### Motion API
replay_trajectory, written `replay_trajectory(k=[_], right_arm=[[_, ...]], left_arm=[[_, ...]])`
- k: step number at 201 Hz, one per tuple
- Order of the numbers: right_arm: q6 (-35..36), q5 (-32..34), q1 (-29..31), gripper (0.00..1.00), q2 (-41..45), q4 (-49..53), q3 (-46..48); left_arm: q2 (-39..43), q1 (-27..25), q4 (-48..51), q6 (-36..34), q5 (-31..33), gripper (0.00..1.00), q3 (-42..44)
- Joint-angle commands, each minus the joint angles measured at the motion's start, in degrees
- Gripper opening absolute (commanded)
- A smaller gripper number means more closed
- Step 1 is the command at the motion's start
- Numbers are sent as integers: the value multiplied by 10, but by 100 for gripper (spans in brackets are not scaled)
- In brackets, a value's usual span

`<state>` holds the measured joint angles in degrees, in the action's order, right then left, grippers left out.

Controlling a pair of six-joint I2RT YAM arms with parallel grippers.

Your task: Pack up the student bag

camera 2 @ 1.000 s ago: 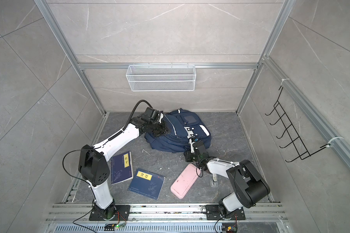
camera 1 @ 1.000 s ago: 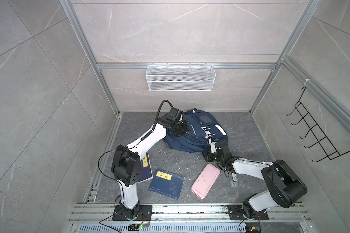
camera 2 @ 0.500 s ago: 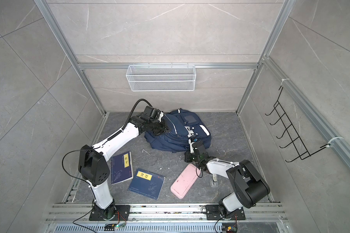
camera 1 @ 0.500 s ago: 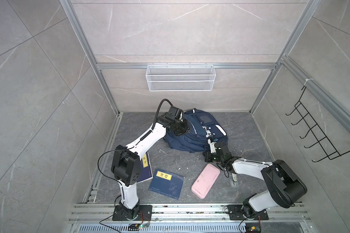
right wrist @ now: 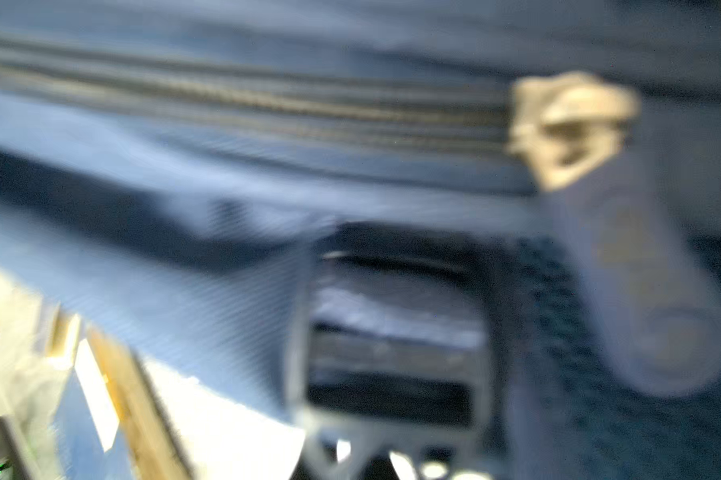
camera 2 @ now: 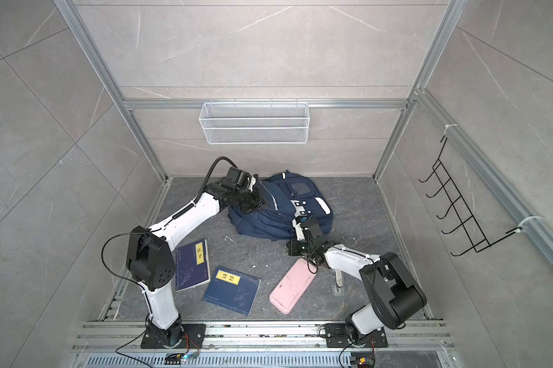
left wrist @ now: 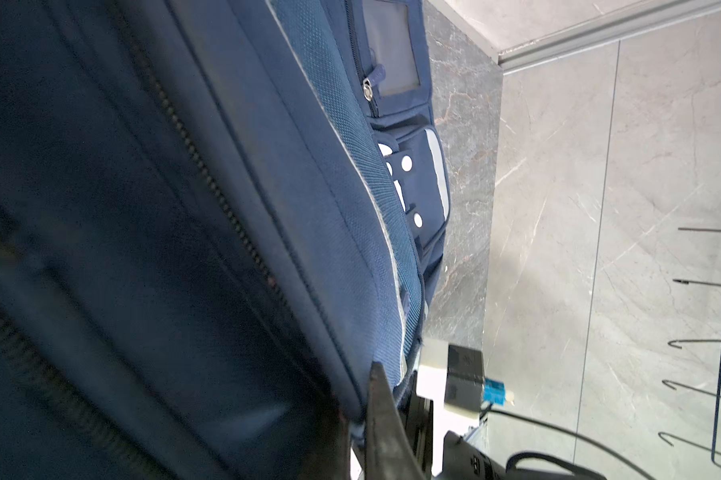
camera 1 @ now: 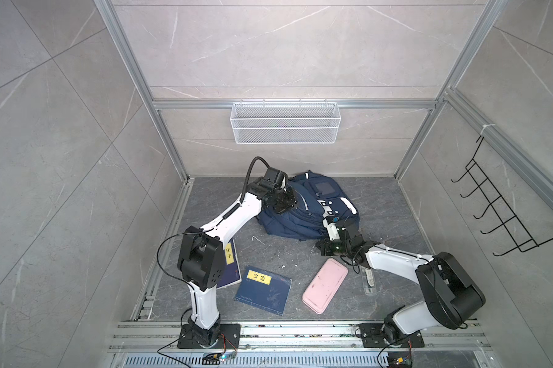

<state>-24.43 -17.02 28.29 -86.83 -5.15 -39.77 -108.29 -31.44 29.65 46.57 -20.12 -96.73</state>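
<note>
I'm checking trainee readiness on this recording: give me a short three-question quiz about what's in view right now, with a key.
1. True or false: the pink case is packed inside the student bag.
2. How many navy books with yellow labels lie on the floor?
3. The wire basket hangs on: A) the back wall, B) the right-hand wall, C) the front rail.
Key: 1 false, the pink case lies on the floor; 2 two; 3 A.

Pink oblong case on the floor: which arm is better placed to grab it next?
Probably right. The right gripper sits at the near edge of the navy-blue fabric backpack, close to the pink case; the left gripper pinches the backpack's far-left side, farther off.
</note>
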Motion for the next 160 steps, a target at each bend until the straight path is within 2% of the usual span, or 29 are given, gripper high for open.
replay_trajectory(k=[1, 37, 80, 120, 160], right_arm=[[-10, -69, 21, 0, -14, 32, -25], [-55, -88, 52, 0, -37, 0, -51], [-96, -87, 92, 0, -92, -14, -133], [-146, -61, 97, 0, -148, -30, -181], [-148, -17, 95, 0, -142, -8, -174]], left_arm=[[-12, 3, -87, 14, -6, 0, -14], [-22, 4, -116, 45, -11, 0, -2], [-25, 4, -137, 67, -11, 0, 18], [-9, 5, -150, 74, 0, 0, 58], [34, 21, -175, 83, 19, 0, 143]])
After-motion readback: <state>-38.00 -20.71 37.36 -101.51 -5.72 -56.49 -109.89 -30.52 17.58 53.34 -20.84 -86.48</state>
